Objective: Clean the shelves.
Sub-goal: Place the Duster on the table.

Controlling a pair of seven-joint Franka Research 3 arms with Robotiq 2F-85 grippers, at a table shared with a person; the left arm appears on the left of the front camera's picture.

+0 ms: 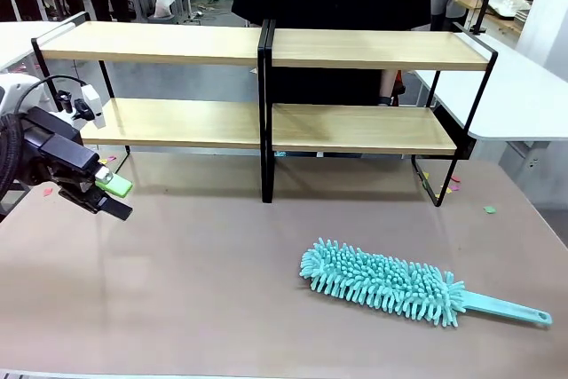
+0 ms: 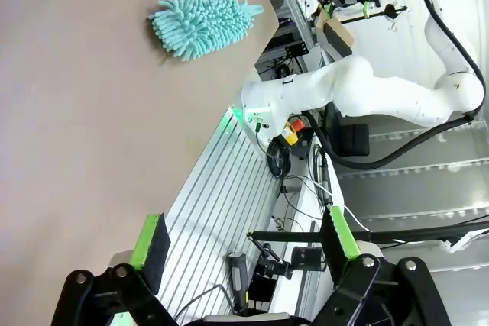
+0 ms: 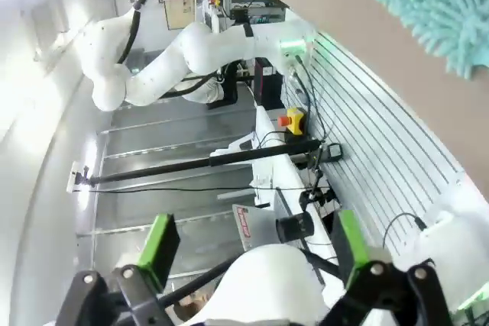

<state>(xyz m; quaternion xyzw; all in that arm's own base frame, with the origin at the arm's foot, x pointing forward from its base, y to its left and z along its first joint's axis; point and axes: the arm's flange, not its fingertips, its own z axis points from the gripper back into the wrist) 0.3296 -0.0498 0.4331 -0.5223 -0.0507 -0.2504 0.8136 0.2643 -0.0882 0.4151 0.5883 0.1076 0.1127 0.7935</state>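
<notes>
On the near-right surface, duster point(image 1: 382, 281) is lying free; shelves point(image 1: 266, 46) are sitting at the far side. Left end effector point(image 2: 243, 240) and right end effector point(image 3: 254, 243) are both gaping wide, holding nothing. Wiping looks finished or paused; any next move needs a regrasp at the handle.

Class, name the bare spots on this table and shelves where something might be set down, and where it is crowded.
Free: both tiers of the shelves, and the tabletop between the left gripper and the duster. Crowded: the near-right corner, where that duster lies.

The two-tier light-wood-and-black-metal shelves point(image 1: 266, 86) sit at the table's point(image 1: 177, 290) back; the fluffy teal microfibre duster point(image 1: 390, 283) lies front-right.
</notes>
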